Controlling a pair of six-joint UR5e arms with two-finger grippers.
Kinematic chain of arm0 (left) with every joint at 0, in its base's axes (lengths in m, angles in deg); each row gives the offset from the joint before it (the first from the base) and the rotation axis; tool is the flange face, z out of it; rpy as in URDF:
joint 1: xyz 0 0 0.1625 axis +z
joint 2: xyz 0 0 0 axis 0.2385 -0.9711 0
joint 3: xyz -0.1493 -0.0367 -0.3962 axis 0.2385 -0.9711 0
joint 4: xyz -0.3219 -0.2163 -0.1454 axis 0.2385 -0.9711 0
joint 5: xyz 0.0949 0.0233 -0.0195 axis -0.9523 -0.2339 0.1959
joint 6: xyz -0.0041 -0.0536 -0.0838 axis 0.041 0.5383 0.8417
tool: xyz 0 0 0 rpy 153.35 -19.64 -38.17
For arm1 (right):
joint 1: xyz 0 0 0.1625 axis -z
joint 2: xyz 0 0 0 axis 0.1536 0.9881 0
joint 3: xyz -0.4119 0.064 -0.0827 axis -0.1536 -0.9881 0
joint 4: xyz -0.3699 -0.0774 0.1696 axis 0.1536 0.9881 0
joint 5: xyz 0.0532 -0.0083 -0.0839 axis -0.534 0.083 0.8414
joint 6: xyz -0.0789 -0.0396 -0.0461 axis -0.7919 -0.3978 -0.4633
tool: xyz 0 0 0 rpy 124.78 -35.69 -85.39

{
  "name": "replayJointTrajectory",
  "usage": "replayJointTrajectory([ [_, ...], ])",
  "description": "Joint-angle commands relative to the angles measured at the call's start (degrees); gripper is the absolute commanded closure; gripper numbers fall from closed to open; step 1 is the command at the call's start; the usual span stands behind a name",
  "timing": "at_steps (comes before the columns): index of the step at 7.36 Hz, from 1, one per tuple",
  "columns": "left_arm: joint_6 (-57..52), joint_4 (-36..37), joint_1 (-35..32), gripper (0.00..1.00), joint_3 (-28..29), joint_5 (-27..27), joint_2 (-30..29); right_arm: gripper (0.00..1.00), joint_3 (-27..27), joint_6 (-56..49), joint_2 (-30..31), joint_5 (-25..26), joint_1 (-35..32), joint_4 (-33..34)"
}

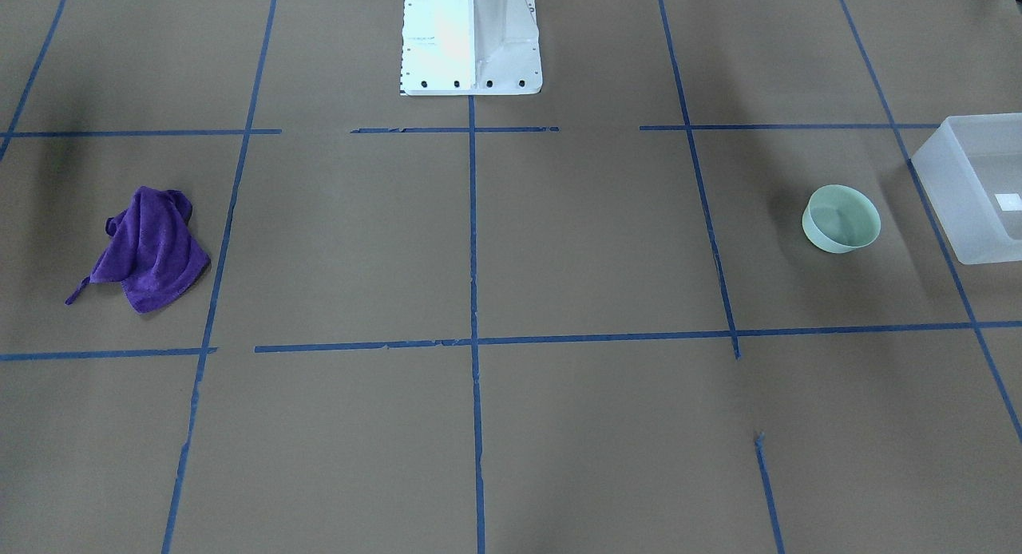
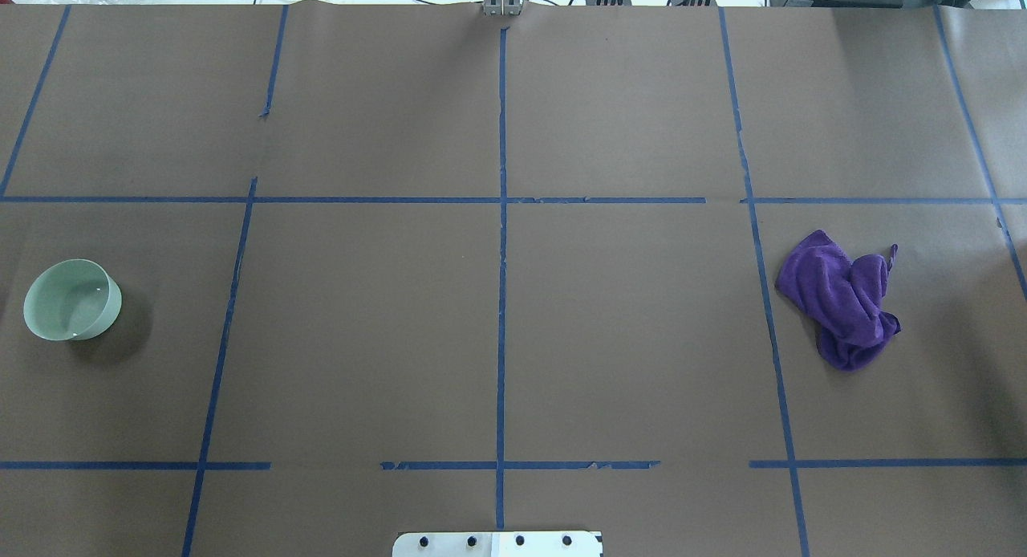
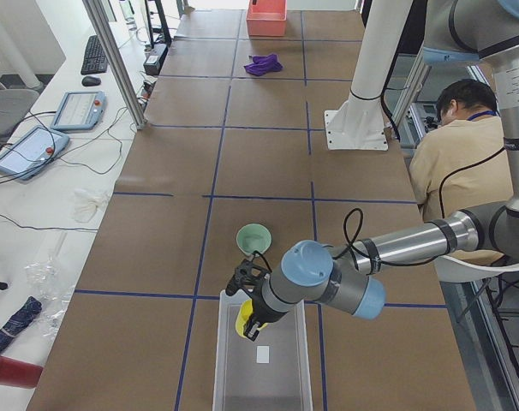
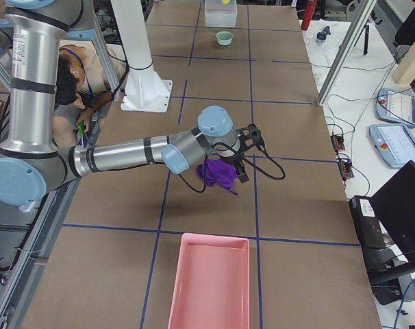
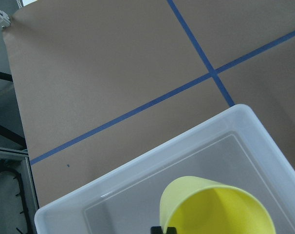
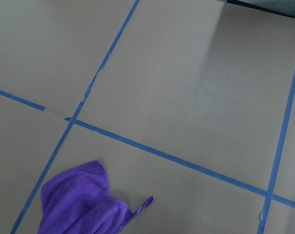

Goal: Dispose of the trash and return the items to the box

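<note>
**Left tool [image 3: 251, 324] holds yellow cup [image 5: 213, 207] over box [image 5: 138, 165]**

My left tool grips the yellow cup above the box at the tabletop's [image 2: 361, 324] left edge. The mint bowl [image 2: 72, 298] stands near the box. Toward the right edge, my right tool [image 4: 247, 154] hangs near a purple cloth [image 4: 218, 175]; it is open.

I see a bright yellow cup [image 5: 213, 207], a pale mint-green bowl [image 1: 841, 218], a frosted-white translucent bin [image 1: 958, 171] with a white label [image 1: 1008, 201], a purple cloth [image 2: 842, 298], a pink tray [image 4: 211, 288], and brown table paper [image 2: 361, 332] gridded with blue tape [image 2: 501, 300].
</note>
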Motion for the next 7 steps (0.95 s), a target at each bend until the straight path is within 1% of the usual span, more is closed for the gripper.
replayJointTrajectory([
  [1,0.41,-2.79,3.82,1.00,1.73,4.48,1.18,0.00,0.00,0.00,0.03,0.01,0.09,0.00],
  [2,0.41,-2.79,7.58,1.00,1.73,5.80,1.18,0.00,0.00,0.00,0.03,0.10,0.26,0.00],
  [3,0.32,-2.79,9.45,1.00,1.91,5.82,1.18,0.00,-0.44,0.00,0.03,0.10,0.35,0.00],
  [4,-0.11,-2.79,10.51,1.00,3.13,5.82,1.18,0.00,-0.79,0.00,0.03,0.19,0.52,-0.09],
  [5,-0.29,-3.23,11.30,1.00,3.31,5.82,1.18,0.00,-1.23,0.00,0.03,0.19,0.70,-0.52],
  [7,-0.29,-4.63,14.99,0.99,3.32,5.82,1.18,0.00,-1.32,0.00,-0.14,0.19,1.31,-0.44],
])
